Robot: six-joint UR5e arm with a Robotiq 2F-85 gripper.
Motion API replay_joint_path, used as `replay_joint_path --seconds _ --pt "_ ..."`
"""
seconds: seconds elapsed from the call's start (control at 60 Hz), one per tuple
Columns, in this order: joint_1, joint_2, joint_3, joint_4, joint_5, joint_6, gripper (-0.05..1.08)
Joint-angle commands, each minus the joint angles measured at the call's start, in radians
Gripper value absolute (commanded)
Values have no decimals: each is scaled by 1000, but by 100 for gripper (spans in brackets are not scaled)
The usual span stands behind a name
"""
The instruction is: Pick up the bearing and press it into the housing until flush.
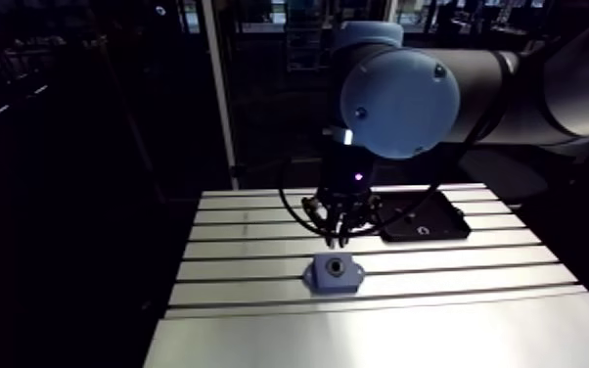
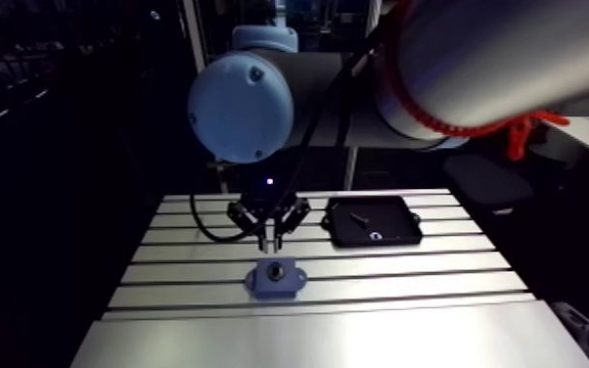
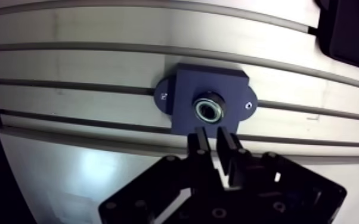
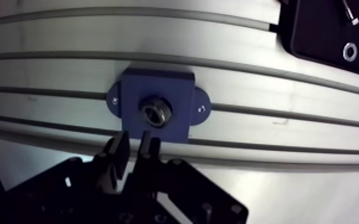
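End effector [image 3: 213,137]: fingers drawn narrow, only a slim gap, nothing held between them.

Bearing [image 3: 206,109]: seated in the bore at the centre of the housing [image 3: 182,89], bright ring against the blue block. Whether its face is flush with the housing top, cannot tell from either view.

Key relation: in the wrist view the housing lies just ahead of the fingertips, with the bearing on the line of the finger gap. In the arm view the end effector hangs over the housing, clear of it, not touching. The bearing axis is upright, square to the worktop [image 1: 455,323]. The housing's long axis, ear to ear, runs along the slots.

Judgement: the pick looks finished; what is left is the press or a check of it. That would mean a short shift forward to centre over the bore, then straight down along the bearing axis with the fingers kept narrow.

Room: nothing stands beside the housing on any side. The black tray [image 2: 401,217] lies well apart from the housing, with a washer [image 4: 349,51] and a screw [image 4: 349,13] in it. No edge is close to the housing.
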Motion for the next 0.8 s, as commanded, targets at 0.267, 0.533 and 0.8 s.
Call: replay_joint_path --seconds 0.267,0.533,0.8 --pt "-2 41 30 -49 -2 31 108" --pt "-1 57 45 -98 -3 22 108" --pt "-2 70 50 -106 -25 20 108"
